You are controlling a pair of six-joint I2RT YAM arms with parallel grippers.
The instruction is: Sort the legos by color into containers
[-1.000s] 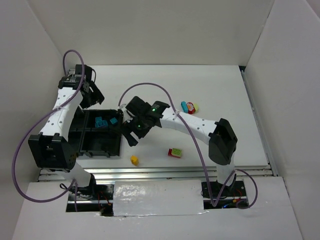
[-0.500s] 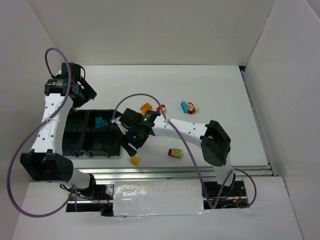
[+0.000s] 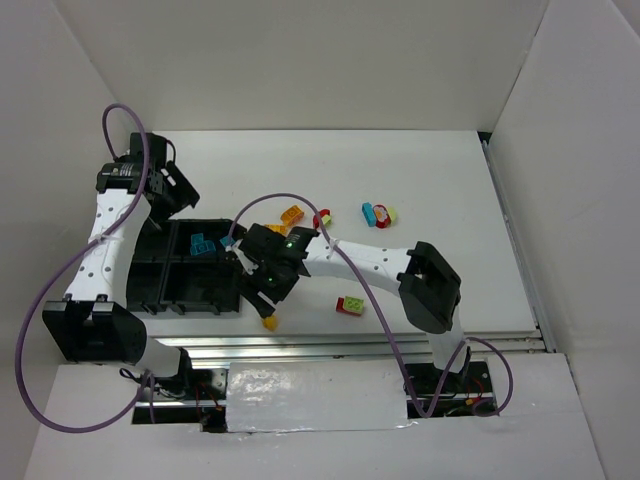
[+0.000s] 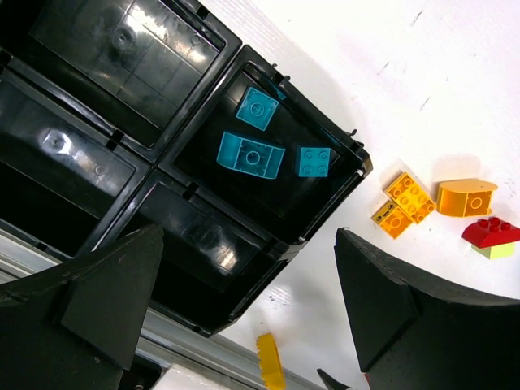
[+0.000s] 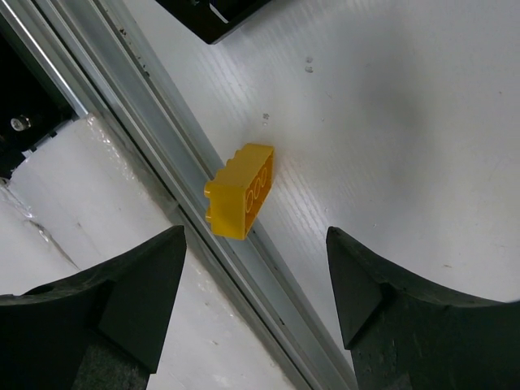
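A yellow brick lies at the table's near edge beside the metal rail; it also shows in the right wrist view and the left wrist view. My right gripper hovers just above it, open and empty. My left gripper is open and empty, high over the black tray. Three cyan bricks lie in one compartment; the other compartments look empty. Orange bricks, a red-and-green piece, a cyan-yellow piece and a red-green brick lie on the table.
A metal rail runs along the table's near edge right by the yellow brick. The tray's corner is close to my right gripper. White walls enclose the table on three sides.
My right gripper has moved toward the near edge and now sits over the yellow brick, uncovering the orange bricks. My left gripper barely moved.
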